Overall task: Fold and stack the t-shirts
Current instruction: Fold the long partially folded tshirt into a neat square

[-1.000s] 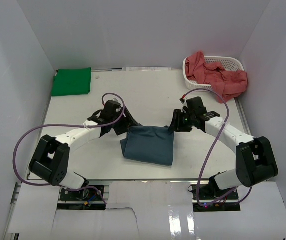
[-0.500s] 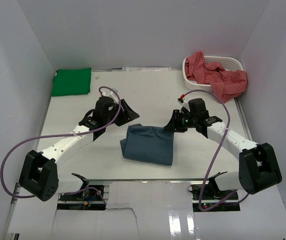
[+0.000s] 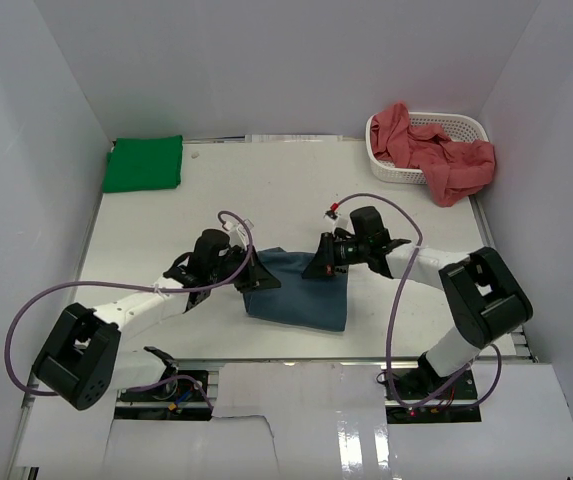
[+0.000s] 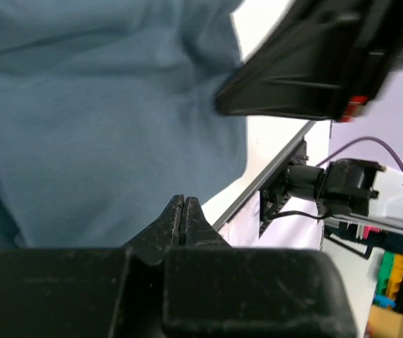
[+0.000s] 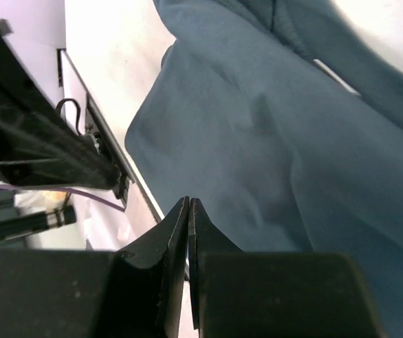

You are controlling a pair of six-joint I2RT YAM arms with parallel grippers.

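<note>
The left gripper (image 4: 182,205) and right gripper (image 5: 188,205) are pressed closed, tip to tip; cloth caught between them cannot be confirmed. Just under both jaws lies the slate blue t-shirt (image 3: 301,295), part-folded. A further fold is judged in hand; its edges must be pinched firmly and lifted together. Far beyond, the green t-shirt (image 3: 144,163) is laid.

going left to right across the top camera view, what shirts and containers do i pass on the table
green t-shirt → slate blue t-shirt → white basket with the salmon red t-shirts spilling over its rim
</note>
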